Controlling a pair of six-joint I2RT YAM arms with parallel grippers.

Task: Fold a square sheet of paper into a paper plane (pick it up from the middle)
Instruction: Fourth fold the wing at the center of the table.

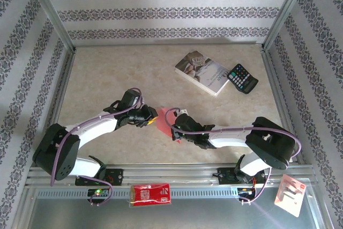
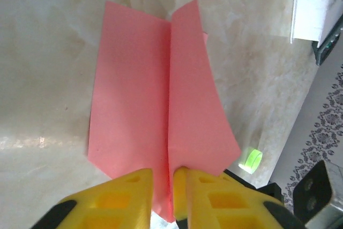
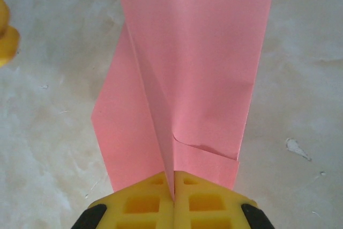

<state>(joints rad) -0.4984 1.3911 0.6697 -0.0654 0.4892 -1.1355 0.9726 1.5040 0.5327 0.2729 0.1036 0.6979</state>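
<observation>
Spreading beige across the workspace, the table (image 1: 107,79) carries the sheet of paper (image 1: 162,120) a little to the near side of its centre, well apart from the book (image 1: 202,72) towards the far right corner. The sheet is already partly folded: a central crease rises as a ridge, with a flap to each side, and one flap curls up off the surface.

It looks very light, thin and limp, so it would likely sag or bow wherever it is unsupported. The smooth tabletop would probably let it slide under any sideways push. It should crease readily, and it could tear or crumple if pulled from both ends at once. The doubled ridge is the stiffest part and seems the sensible place to pinch, close to its ends.

The right gripper (image 3: 173,174) does just that, its jaws closed flat together on one end of the ridge. Beside the sheet's left side the left gripper (image 2: 163,172) hovers only slightly parted, with no paper in the narrow gap.
</observation>
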